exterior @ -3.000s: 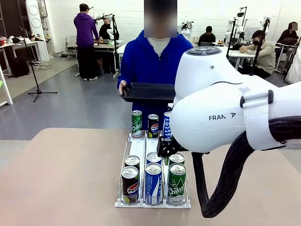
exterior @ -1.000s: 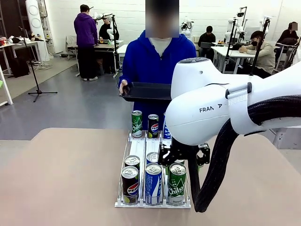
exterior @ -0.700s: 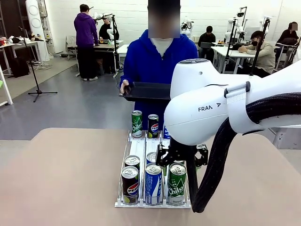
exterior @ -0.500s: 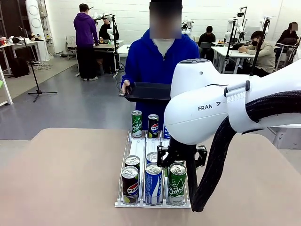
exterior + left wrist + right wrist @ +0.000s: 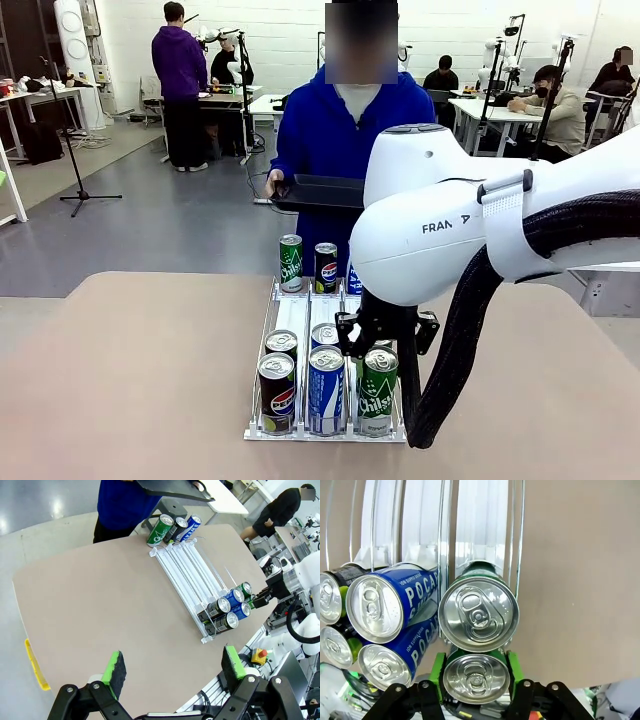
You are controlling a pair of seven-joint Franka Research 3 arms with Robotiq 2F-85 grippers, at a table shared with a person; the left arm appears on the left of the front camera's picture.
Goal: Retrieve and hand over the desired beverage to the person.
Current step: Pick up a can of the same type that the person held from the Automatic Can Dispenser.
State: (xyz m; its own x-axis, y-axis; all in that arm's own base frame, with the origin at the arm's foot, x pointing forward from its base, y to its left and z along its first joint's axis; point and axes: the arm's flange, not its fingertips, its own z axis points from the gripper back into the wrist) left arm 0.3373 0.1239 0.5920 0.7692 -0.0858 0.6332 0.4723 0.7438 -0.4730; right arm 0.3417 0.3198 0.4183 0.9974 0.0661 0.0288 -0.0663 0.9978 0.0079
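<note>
A white wire rack [image 5: 293, 312] holds cans in three lanes. At its near end stand a black Pepsi can [image 5: 276, 392], a blue Pocari can [image 5: 326, 388] and a green Chilsung can [image 5: 377, 392]. My right gripper [image 5: 476, 672] is down over that front green Chilsung can [image 5: 476, 679], its green pads [image 5: 438, 672] pressed to both sides of it. My left gripper [image 5: 175, 666] hangs open high above the table, holding nothing. The person [image 5: 345, 130] in a royal-blue hoodie stands at the far edge and holds a black tray [image 5: 320, 190].
Three more cans stand at the rack's far end: green [image 5: 291, 263], Pepsi [image 5: 326, 266] and blue [image 5: 353, 280]. A second row of cans [image 5: 478, 615] sits right behind the front ones. The bare tan table [image 5: 130, 370] spreads to the left of the rack.
My right arm has come down and its gripper has settled around the front green can. The person has shifted to the right with the tray.
</note>
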